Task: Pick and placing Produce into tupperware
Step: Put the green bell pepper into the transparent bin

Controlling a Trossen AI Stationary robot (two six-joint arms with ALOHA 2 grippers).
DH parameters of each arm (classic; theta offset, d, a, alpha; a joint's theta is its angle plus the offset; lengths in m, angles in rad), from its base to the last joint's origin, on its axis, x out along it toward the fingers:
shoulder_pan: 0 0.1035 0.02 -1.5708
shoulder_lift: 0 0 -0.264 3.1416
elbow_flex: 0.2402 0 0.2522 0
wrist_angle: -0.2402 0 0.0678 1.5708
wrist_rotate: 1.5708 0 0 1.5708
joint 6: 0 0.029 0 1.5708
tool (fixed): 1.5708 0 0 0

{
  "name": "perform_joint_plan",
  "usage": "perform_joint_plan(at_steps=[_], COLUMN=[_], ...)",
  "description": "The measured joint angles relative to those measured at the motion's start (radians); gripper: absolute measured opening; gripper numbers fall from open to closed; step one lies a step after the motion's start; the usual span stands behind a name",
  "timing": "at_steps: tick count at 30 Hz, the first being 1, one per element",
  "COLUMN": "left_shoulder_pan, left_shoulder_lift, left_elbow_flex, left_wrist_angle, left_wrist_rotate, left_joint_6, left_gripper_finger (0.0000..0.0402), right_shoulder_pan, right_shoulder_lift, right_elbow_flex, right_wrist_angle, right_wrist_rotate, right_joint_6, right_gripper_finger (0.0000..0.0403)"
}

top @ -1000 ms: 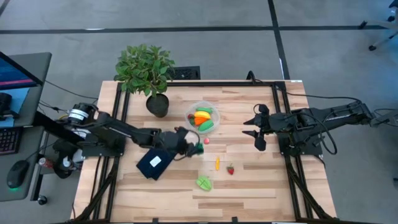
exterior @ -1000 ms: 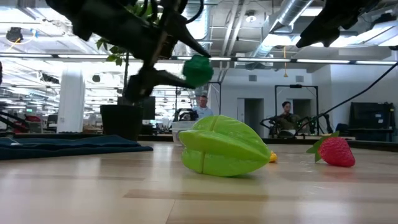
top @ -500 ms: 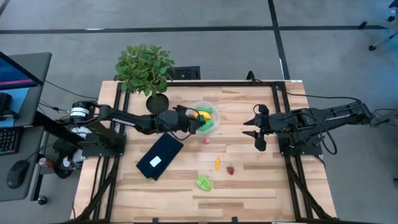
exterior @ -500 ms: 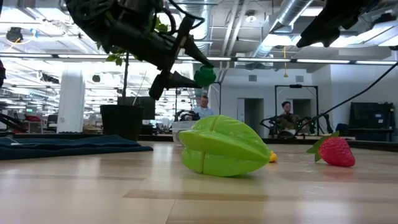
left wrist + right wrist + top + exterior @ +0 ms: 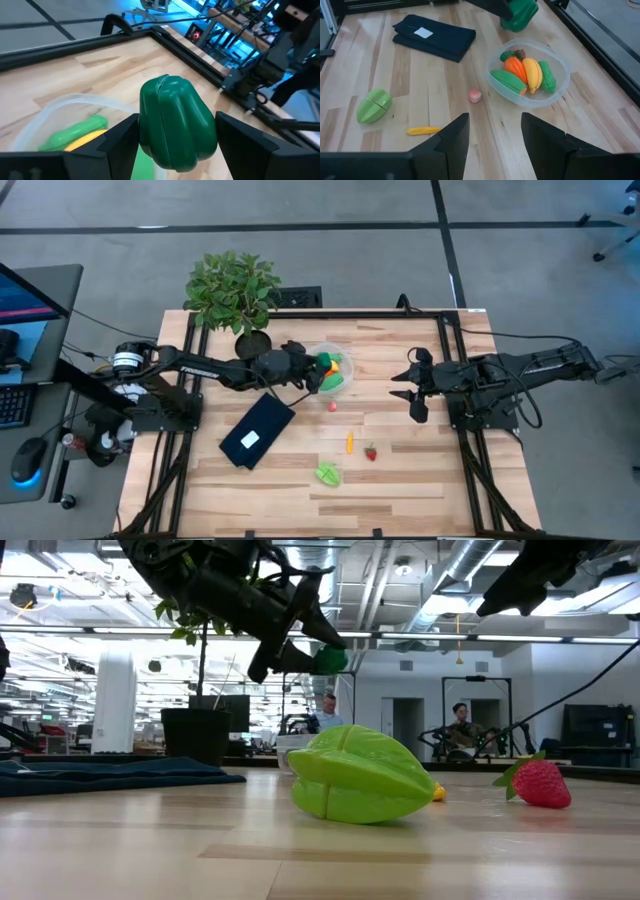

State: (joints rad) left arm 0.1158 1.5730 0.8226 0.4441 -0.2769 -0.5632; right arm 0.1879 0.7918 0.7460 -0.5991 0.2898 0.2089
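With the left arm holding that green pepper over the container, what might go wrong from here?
1. The round clear plastic container already holds several toy pieces, so the dark green toy pepper held by the left gripper may land on the pile and roll out.
2. The pepper is near the container's rim in the right wrist view; an early release could drop it on the wooden table.

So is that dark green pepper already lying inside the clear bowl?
No, the green pepper is clamped in the left end effector, held in the air above the rim of the clear bowl.
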Motion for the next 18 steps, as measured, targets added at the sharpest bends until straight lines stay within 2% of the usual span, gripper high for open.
perform_joint_plan(at_steps=[13, 18], left_shoulder_pan=[0.0, -0.001], left_shoulder_lift=[0.003, 0.091], left_elbow_flex=[0.0, 0.019], left_wrist_angle=[-0.067, -0.028], left_wrist_rotate=[-0.107, -0.104], left_joint_6=[0.008, -0.035], left_gripper_finger=[0.0236, 0.0236], right_shoulder_pan=[0.0, 0.0], right_shoulder_lift=[0.0, 0.0], right_elbow_flex=[0.0, 0.0], right_wrist_angle=[0.0, 0.001], right_wrist_rotate=[0.01, 0.026], right_joint_6=[-0.007, -0.007], right_gripper_finger=[0.0173, 0.0173])
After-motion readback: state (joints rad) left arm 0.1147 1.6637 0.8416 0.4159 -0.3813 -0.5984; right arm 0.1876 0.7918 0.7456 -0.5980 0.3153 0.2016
